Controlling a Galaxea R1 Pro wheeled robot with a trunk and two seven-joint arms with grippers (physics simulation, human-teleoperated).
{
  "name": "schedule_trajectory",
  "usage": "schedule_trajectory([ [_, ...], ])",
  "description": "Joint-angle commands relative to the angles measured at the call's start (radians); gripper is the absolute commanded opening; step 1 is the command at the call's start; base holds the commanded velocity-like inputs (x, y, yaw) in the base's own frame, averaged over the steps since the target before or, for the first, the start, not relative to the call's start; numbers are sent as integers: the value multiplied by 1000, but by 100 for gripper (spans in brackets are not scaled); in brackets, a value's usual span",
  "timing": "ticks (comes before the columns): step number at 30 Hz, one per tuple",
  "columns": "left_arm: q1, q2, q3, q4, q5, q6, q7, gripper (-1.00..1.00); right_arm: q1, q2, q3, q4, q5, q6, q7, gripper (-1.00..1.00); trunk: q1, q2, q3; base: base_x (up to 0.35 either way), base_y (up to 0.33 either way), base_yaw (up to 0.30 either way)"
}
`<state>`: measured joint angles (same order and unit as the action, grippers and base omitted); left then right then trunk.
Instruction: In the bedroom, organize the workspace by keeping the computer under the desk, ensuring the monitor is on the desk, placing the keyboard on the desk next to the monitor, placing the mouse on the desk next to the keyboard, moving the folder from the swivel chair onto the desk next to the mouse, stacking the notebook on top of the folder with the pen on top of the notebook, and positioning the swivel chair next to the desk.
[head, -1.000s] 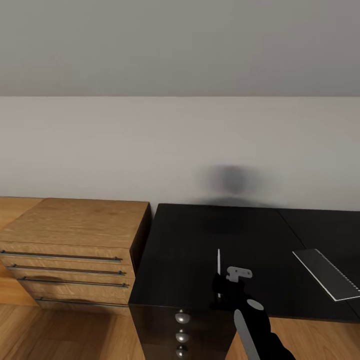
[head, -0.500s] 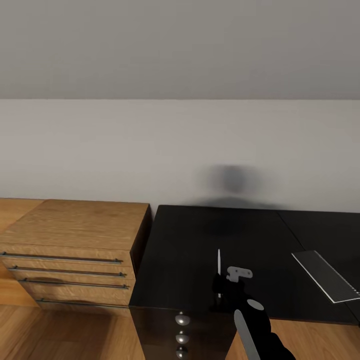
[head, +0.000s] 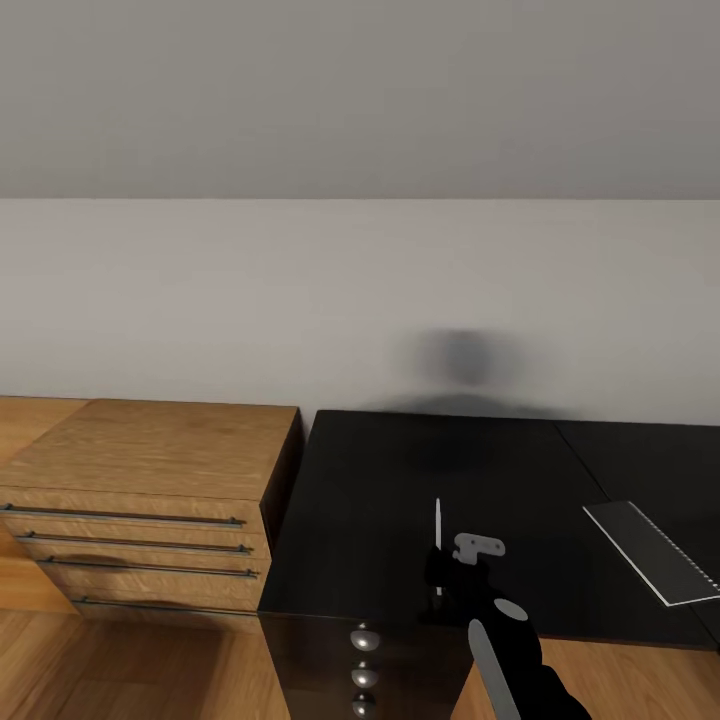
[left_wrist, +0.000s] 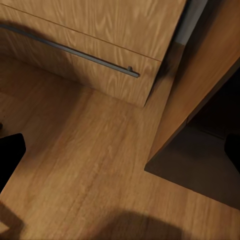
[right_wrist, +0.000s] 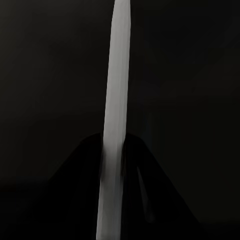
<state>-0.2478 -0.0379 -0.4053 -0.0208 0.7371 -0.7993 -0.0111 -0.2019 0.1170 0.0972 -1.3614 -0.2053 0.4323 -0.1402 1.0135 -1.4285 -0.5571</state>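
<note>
Lower centre of the head view: your right gripper (head: 440, 575) is clenched on the pen (head: 437, 545), held above the black desk (head: 400, 480). Left jaws: can't tell. You're on the pen step; the flat grey item at right edge (head: 655, 550) looks like the notebook, so next swing right and set the pen on it.

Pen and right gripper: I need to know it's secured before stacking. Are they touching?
Touching. In the right wrist view the pen runs down between the dark fingers of the right gripper, which pinch it.
</note>
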Motion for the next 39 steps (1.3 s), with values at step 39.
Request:
schedule_trajectory([
  [39, -1, 1, -7, 1, 10, -3, -1, 100, -1, 1, 1, 2, -11, 3, -14, -100, 0, -1, -1, 0, 0, 0],
])
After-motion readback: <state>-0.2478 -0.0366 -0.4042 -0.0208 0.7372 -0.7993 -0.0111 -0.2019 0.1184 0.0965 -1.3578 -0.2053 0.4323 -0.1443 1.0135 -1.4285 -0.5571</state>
